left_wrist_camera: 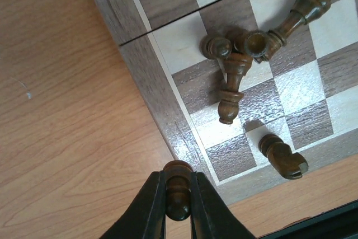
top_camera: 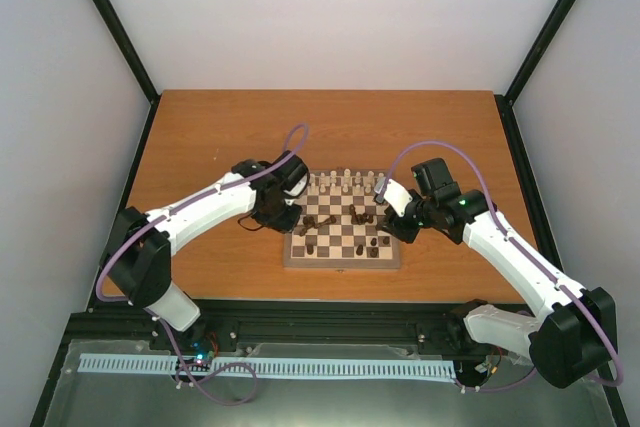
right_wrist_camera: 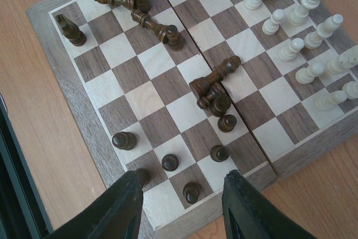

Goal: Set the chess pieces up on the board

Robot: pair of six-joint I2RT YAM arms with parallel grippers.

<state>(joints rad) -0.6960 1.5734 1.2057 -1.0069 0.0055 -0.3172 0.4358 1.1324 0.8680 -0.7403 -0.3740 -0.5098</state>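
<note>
- Over the board's [right_wrist_camera: 71, 102] outer border, close to one corner, my left gripper [left_wrist_camera: 178, 177] is clamped on a single dark brown chess piece [left_wrist_camera: 178, 193], pinched between the two fingers with its length running along them. I cannot tell whether it touches the border.
- Beside that border, on the side away from the squares, bare wooden table [left_wrist_camera: 67, 110] shows.
- Just inside the same corner, a dark knight [left_wrist_camera: 282, 158] sits on the row of squares nearest the border.
- Further in from that corner, a heap of toppled dark pieces [left_wrist_camera: 235, 62] lies across several squares, the pieces touching one another.
- Above the board's edge on the side away from the left gripper, my right gripper [right_wrist_camera: 183, 178] hangs with its fingers spread apart and nothing held between them.
- Below the right gripper, on the rows nearest that edge, several dark pawns [right_wrist_camera: 169, 162] stand upright and apart from each other; one is partly hidden behind a finger.
- Near the board's middle, right by its fold line, a second cluster of fallen dark pieces [right_wrist_camera: 212, 87] lies tangled, with one upright pawn just beside it.
- Along the board's side opposite the dark pawns and knight, the cream pieces [right_wrist_camera: 291, 48] stand upright in rows.
</note>
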